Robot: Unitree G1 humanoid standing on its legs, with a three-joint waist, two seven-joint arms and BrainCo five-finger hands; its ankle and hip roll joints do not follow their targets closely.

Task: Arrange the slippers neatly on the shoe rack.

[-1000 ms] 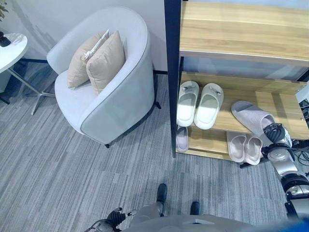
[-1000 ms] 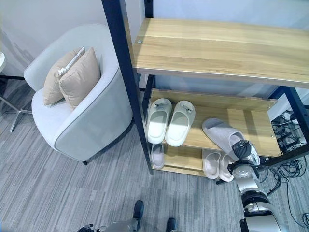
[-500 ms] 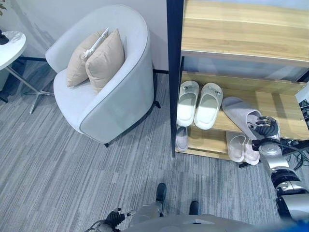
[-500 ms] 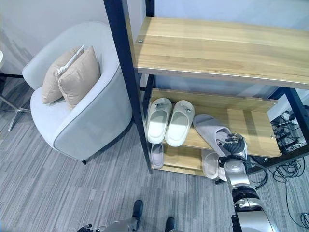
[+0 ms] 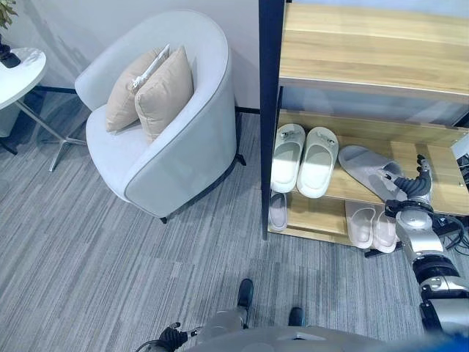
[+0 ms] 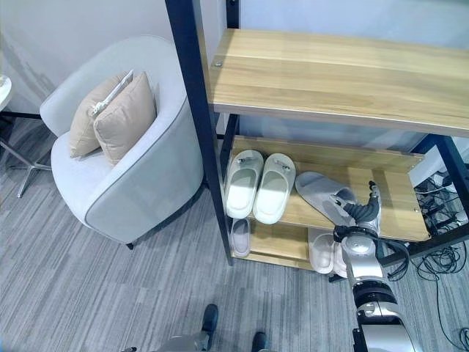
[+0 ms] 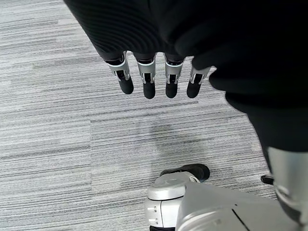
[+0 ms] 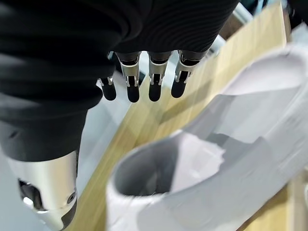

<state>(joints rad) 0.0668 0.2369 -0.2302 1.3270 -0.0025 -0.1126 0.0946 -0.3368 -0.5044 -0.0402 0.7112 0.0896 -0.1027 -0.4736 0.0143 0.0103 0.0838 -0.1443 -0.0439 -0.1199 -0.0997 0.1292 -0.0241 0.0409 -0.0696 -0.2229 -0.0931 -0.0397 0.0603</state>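
Note:
A grey slipper (image 5: 368, 169) lies slantwise on the shoe rack's middle shelf (image 5: 447, 165), toe pointing toward a pale pair of slippers (image 5: 304, 158) at the shelf's left end. My right hand (image 5: 412, 188) stands at the grey slipper's heel with its fingers straight and spread, open. In the right wrist view the fingers (image 8: 155, 79) reach out over the wood beside the slipper's opening (image 8: 231, 144). On the bottom shelf sit a single small grey slipper (image 5: 278, 210) and a pinkish pair (image 5: 370, 224). My left hand (image 7: 154, 77) hangs open over the carpet.
The rack's dark upright post (image 5: 268, 110) rises just left of the pale pair, and a wide top shelf (image 5: 366, 44) overhangs the middle one. A light armchair (image 5: 190, 154) with two beige cushions (image 5: 157, 92) stands left of the rack. A round white table (image 5: 18, 73) is at far left.
My right hand carried the grey slipper leftward along the middle shelf toward the pale pair, then its fingers straightened. The slipper now rests on the shelf. The camera shifted slightly.

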